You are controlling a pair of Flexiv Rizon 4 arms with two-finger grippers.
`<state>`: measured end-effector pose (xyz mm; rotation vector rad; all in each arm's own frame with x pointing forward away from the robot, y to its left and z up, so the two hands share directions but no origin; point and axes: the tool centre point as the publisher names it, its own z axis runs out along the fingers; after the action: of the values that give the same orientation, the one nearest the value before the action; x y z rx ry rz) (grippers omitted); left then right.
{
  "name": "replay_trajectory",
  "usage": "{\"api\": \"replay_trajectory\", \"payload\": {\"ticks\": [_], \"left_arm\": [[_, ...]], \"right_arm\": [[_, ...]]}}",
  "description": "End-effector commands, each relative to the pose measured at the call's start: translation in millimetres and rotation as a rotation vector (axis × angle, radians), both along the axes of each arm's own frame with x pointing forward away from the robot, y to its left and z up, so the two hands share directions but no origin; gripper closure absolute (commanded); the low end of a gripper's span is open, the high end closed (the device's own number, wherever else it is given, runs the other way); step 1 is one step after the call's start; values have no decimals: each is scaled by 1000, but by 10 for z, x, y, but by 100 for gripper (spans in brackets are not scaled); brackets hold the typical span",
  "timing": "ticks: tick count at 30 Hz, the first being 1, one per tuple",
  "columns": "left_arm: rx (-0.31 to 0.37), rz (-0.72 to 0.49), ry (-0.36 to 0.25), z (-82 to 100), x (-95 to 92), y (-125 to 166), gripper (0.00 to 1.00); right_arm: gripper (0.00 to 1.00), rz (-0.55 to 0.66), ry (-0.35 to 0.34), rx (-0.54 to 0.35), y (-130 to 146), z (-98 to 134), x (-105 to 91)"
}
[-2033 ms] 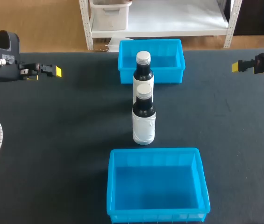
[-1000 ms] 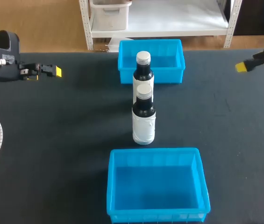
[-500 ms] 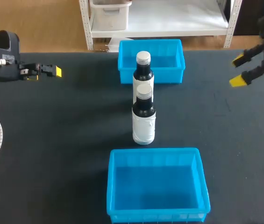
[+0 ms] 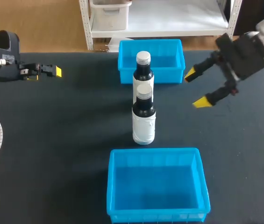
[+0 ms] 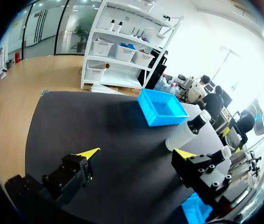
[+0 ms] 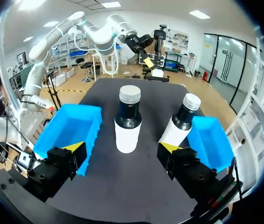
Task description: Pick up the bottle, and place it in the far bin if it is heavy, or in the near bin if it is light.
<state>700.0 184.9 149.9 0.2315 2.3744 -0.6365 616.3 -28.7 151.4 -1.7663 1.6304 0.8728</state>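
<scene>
Spreading under everything is a dark worktop (image 4: 52,140), the largest thing here. Two open blue bins sit on it. The near bin (image 4: 110,186) lies at the edge closest to the robot, and the far bin (image 4: 169,76) sits at the opposite edge; both hold nothing.

Two dark bottles with white labels and pale caps stand upright in a line between the bins. The far bottle (image 4: 143,70) stands just in front of the far bin, and the head view cannot settle whether it touches the bin's wall. The near bottle (image 4: 144,122) stands just in front of it, roughly midway between the bins. In the right wrist view the two bottles stand apart from each other.

The right end effector (image 4: 196,88) hangs over the worktop to the right of the bottles, near the far bin's right corner. Its yellow-tipped fingers are spread wide and grip nothing. In its own wrist view both bottles stand ahead of the fingers, the near bottle (image 6: 127,121) closer to the middle.

The left end effector (image 5: 136,154) is at the worktop's left side, well apart from the bottles. Its fingers are also spread, with only bare worktop between them.
</scene>
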Motion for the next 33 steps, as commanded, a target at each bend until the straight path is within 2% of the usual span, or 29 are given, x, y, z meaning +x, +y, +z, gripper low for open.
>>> {"api": "replay_trajectory", "payload": {"ticks": [1,9,22,33], "left_arm": [[0,0,0,0,0,0,0],[0,0,0,0,0,0,0],[0,0,0,0,0,0,0],[0,0,0,0,0,0,0]], "right_arm": [[0,-48,1,4,243,-146,-30],[0,-117,39,18,541,-216,-8],[0,-128,92,50,983,-279,-19],[0,-147,116,75,1203,-296,-71]]}}
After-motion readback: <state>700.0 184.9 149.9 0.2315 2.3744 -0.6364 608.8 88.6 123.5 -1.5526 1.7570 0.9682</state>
